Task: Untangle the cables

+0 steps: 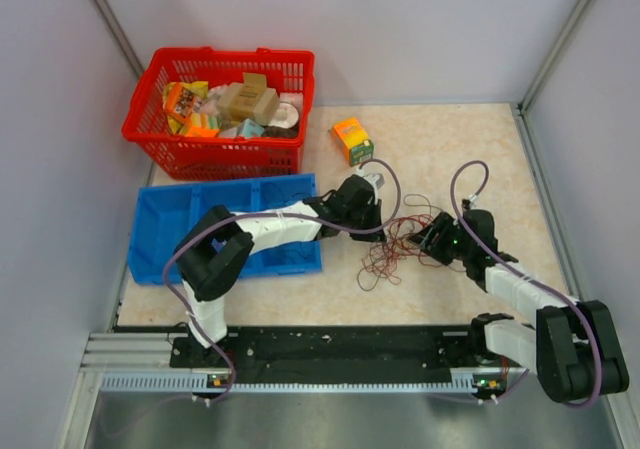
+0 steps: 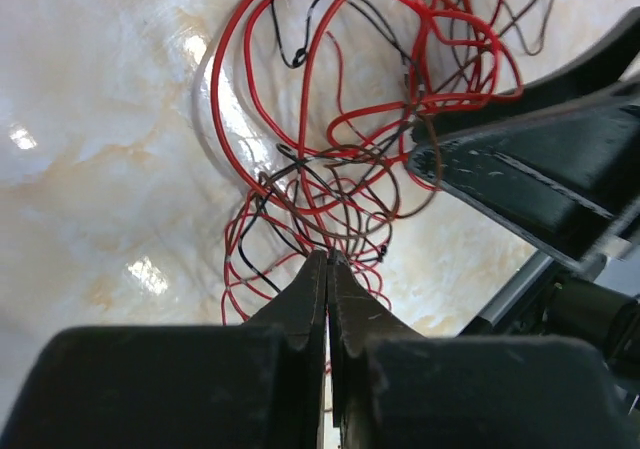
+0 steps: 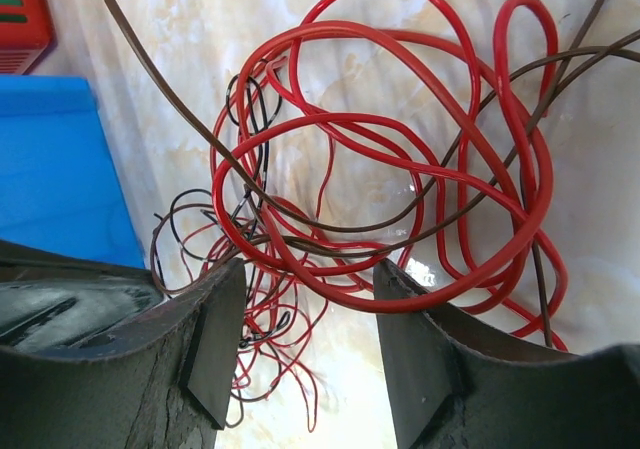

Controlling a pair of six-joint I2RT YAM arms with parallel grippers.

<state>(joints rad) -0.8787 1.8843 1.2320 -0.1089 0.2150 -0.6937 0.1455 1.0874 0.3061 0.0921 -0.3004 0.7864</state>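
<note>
The cables are a tangle of thin red and dark brown strands on the marble table, between the two arms. My left gripper sits at the tangle's upper left edge. In the left wrist view its jaws are pressed together, with strands of the cables running into the tips. My right gripper is at the tangle's right side. In the right wrist view it stands open, and red loops of the cables lie across the gap at its tips.
A blue bin lies under the left arm, and a red basket full of small boxes stands behind it. An orange box stands behind the tangle. The right arm's black fingers are close beside the left gripper.
</note>
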